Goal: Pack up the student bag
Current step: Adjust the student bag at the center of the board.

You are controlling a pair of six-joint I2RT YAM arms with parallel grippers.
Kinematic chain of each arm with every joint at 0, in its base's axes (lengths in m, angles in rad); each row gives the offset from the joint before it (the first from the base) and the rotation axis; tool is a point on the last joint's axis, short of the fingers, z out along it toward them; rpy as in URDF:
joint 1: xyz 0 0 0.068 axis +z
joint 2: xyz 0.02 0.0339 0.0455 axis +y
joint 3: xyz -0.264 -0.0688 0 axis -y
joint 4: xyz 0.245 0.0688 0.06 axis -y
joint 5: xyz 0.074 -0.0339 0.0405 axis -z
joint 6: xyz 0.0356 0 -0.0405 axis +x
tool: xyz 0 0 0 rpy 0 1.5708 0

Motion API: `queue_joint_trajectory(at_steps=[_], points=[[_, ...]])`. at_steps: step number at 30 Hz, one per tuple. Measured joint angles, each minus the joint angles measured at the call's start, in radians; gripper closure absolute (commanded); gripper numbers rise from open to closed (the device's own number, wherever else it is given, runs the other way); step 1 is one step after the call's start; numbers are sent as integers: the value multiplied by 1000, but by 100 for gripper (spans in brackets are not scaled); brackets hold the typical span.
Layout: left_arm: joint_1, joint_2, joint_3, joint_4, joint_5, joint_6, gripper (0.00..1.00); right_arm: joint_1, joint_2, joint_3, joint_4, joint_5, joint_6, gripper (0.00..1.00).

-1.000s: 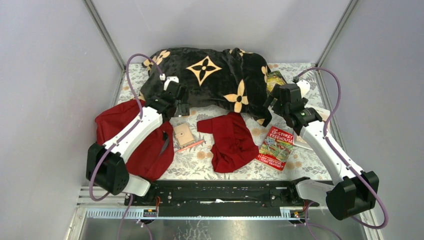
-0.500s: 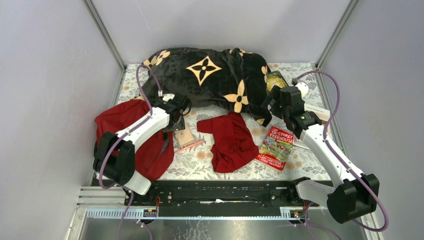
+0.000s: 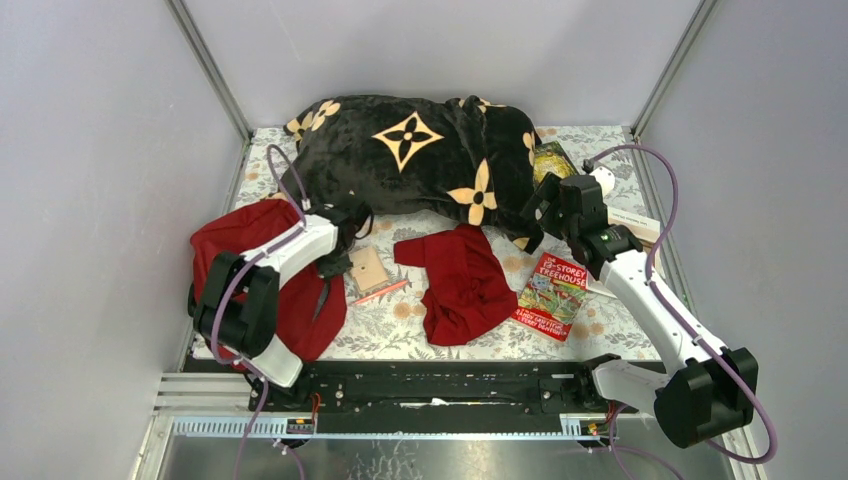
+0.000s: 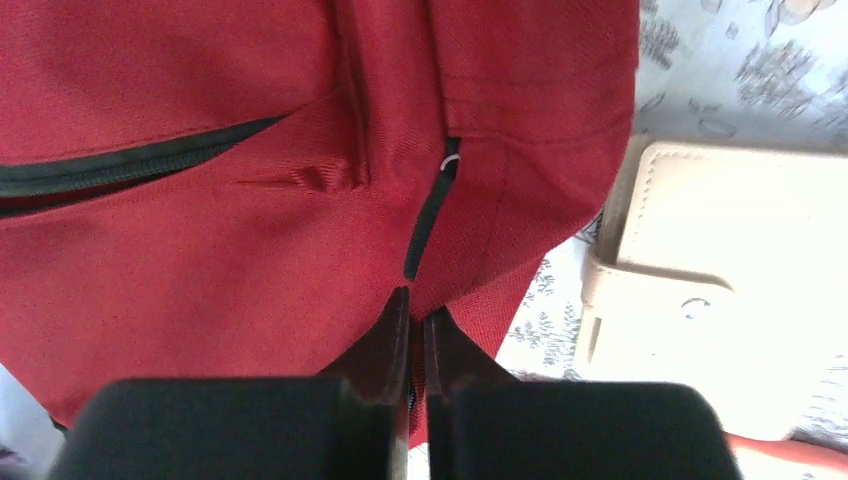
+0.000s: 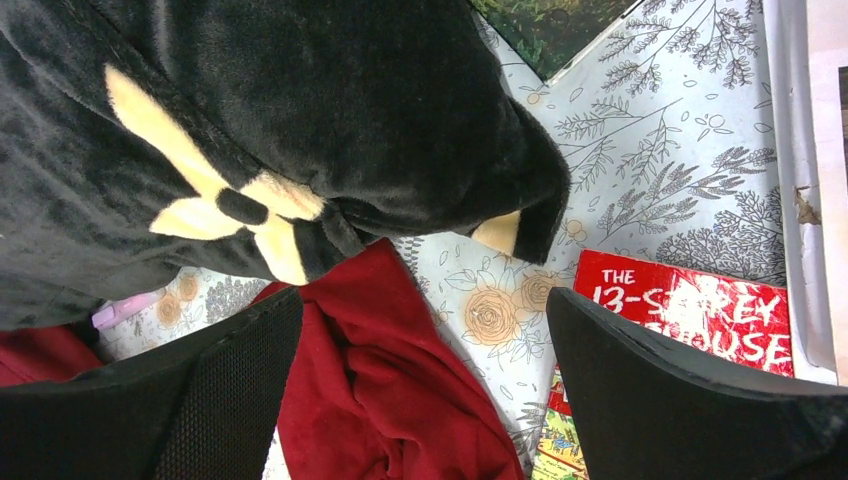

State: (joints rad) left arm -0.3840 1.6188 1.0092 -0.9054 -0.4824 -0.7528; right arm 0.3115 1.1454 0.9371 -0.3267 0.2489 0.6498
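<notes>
Comparing with a second ago, we see the left gripper (image 4: 412,300) has moved from the blanket (image 3: 410,150) to the student bag (image 3: 240,235), which lies at the left beside the tan wallet (image 3: 367,268). Its jaws have closed from wide to a pinch on the red fabric below the zipper tab (image 4: 425,215). The right gripper (image 5: 425,300) hangs wide open and empty. We judge that opening the bag comes next.
</notes>
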Motion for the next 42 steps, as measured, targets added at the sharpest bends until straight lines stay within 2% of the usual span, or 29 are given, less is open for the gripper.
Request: queue_joint_trajectory(at_steps=[4, 10, 14, 18, 19, 21, 22, 23, 26, 30, 33, 37, 42], points=[[63, -64, 77, -51, 41, 28, 100, 0, -8, -17, 23, -10, 1, 0], [224, -166, 350, -95, 220, 101, 100, 0, -11, -32, 48, -56, 4, 0], [280, -145, 472, -101, 395, 116, 100, 0, -10, -32, 64, -78, 7, 0], [280, -69, 526, -60, 566, 84, 90, 0, 1, -32, 86, -103, 14, 0], [280, -47, 528, -36, 600, 68, 80, 0, 4, -32, 89, -107, 15, 0], [275, 0, 526, 25, 658, 25, 37, 0, 13, -32, 93, -116, 19, 0], [269, 24, 526, 60, 680, 12, 20, 0, 19, -32, 96, -121, 21, 0], [256, 47, 528, 92, 698, -1, 9, 0, 23, -32, 97, -124, 21, 0], [204, 104, 557, 130, 729, 12, 5, 0, 33, -33, 97, -139, 21, 0], [150, 65, 523, 147, 672, 89, 6, 0, 34, -49, 105, -154, 21, 0], [107, -81, 385, 160, 539, 159, 3, 0, 35, -61, 108, -166, 21, 0], [-34, -280, 224, 128, 313, 220, 1, 0, 55, -62, 124, -185, 21, 0], [-138, -380, 71, 94, 175, 211, 1, 0, 113, -59, 142, -218, 21, 0]])
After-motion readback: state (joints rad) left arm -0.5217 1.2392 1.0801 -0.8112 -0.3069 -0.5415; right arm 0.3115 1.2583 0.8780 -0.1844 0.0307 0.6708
